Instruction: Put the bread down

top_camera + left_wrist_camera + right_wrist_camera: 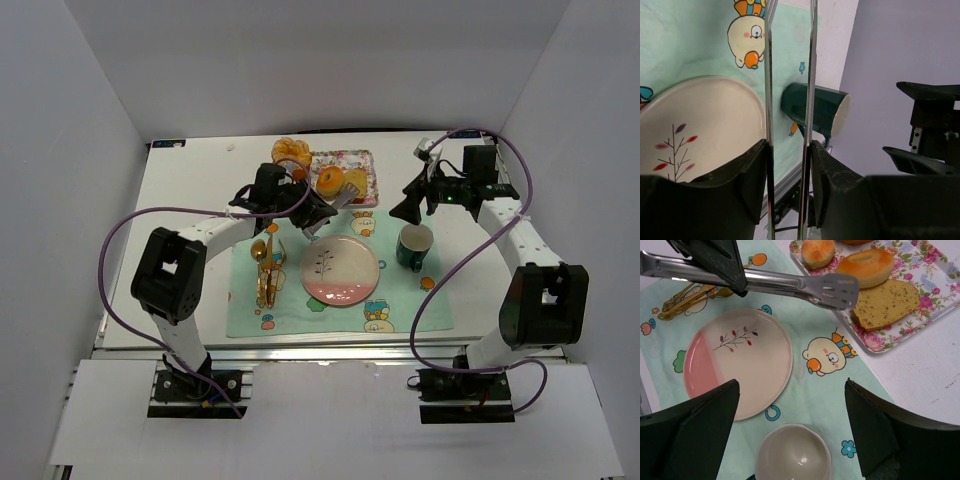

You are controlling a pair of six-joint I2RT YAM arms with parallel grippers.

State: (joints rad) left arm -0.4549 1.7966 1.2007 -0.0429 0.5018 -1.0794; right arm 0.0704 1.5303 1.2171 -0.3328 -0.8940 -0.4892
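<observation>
The left end effector (790,167) squeezes the tongs (790,284). The right end effector (790,425) is wide open and holds nothing. The plate (735,357) beside the left one is bare. The bread (885,302) lies on the tray (940,290), just past the tong tips. It is not grabbed yet.

The left arm (215,230) and right arm (520,240) are showing white links joined by black boxy housings. A purple cable (101,270) is looping beside each, and black wedge-shaped fingers (695,435) are tipping the right one.
</observation>
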